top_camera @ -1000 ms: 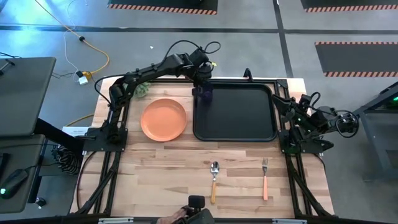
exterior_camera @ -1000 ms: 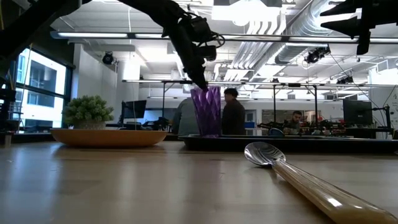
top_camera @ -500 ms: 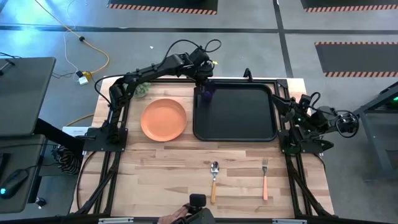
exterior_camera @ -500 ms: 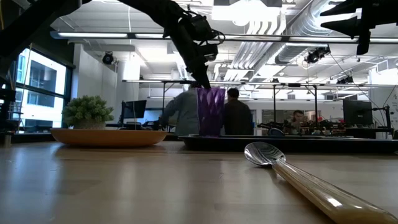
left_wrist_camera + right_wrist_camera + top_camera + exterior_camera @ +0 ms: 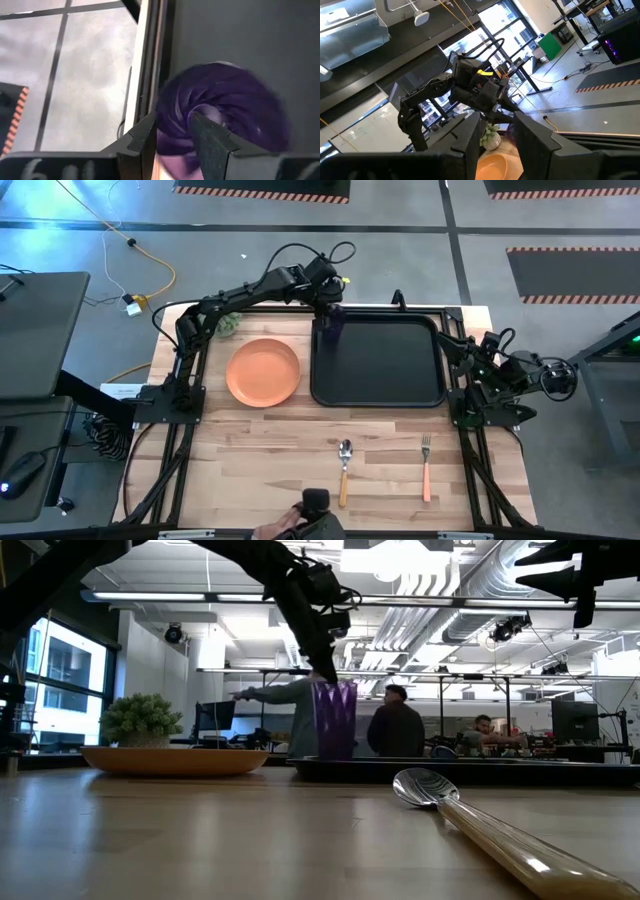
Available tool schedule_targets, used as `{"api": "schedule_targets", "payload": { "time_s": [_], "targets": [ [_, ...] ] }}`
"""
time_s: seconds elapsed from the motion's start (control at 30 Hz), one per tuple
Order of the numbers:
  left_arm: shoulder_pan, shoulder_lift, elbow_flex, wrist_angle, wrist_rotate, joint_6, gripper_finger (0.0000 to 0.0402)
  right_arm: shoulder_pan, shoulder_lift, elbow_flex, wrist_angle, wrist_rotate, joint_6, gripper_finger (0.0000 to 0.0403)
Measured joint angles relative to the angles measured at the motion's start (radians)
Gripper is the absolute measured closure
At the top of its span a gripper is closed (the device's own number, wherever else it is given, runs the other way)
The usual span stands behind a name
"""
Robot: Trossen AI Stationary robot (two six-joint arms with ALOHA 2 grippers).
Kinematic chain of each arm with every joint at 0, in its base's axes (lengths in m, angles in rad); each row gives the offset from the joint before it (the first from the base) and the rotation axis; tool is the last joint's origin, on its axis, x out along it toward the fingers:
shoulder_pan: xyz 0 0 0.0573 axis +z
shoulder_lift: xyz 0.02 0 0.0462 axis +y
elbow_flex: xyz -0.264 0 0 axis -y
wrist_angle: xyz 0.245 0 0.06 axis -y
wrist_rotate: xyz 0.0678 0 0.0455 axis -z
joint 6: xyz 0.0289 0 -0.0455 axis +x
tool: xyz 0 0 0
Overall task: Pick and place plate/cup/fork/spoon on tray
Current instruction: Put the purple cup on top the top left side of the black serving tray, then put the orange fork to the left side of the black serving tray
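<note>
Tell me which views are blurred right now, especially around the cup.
Left wrist view: the cup is smeared soft between the left tool fingers. Low view: the spoon handle blurs toward the lens; cup fairly sharp. High view: crisp throughout.

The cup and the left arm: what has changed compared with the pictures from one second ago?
The left gripper let the cup settle from tilted to upright at the tray's far left corner. Its fingers have opened and let go of the cup's wall, one inside and one outside. The plate, spoon, fork and the right gripper, parked beside the tray, did not move.
</note>
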Motion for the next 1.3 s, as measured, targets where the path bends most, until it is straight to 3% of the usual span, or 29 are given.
{"api": "schedule_targets", "payload": {
  "time_s": [0.4, 0.73, 1.0, 1.3],
  "targets": [
    [0.000, 0.000, 0.000, -0.001, -0.013, -0.015, 0.0291, 0.000, 0.000, 0.000, 0.000, 0.000, 0.000, 0.0293],
    [0.002, 0.001, 0.094, -0.040, -0.013, -0.057, 0.0291, 0.000, 0.000, 0.000, 0.000, 0.000, 0.000, 0.0293],
    [0.002, 0.001, 0.248, -0.288, -0.013, -0.108, 0.0291, 0.000, 0.000, 0.000, 0.039, -0.048, -0.010, 0.0293],
    [0.002, -0.018, 0.344, -0.655, -0.013, -0.236, 0.0291, 0.000, 0.071, 0.000, 0.292, -0.158, -0.210, 0.0293]
  ]
}}
